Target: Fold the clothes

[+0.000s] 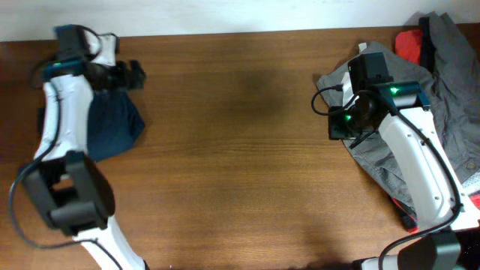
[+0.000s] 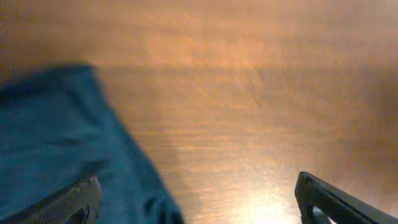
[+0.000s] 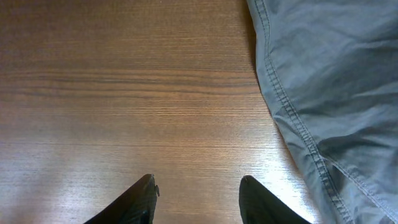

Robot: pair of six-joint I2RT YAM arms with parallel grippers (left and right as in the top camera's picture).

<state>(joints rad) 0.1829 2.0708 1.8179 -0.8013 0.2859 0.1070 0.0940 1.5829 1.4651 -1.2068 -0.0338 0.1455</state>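
Folded navy-blue shorts [image 1: 112, 124] lie at the table's far left, partly under my left arm. In the left wrist view the shorts [image 2: 56, 143] fill the left side. My left gripper [image 1: 129, 75] hovers above the shorts' upper right edge; it is open and empty, fingers wide apart [image 2: 196, 202]. Grey shorts [image 1: 450, 82] lie in a heap at the right with a red-orange piece [image 1: 409, 43] behind them. My right gripper [image 1: 337, 124] is at the grey heap's left edge, open and empty over bare wood [image 3: 198, 193], the grey hem [image 3: 323, 81] just to its right.
The brown wooden table [image 1: 240, 150] stretches between the two arms. A white wall strip runs along the back edge. More red-orange cloth [image 1: 474, 199] shows at the right edge under the grey heap.
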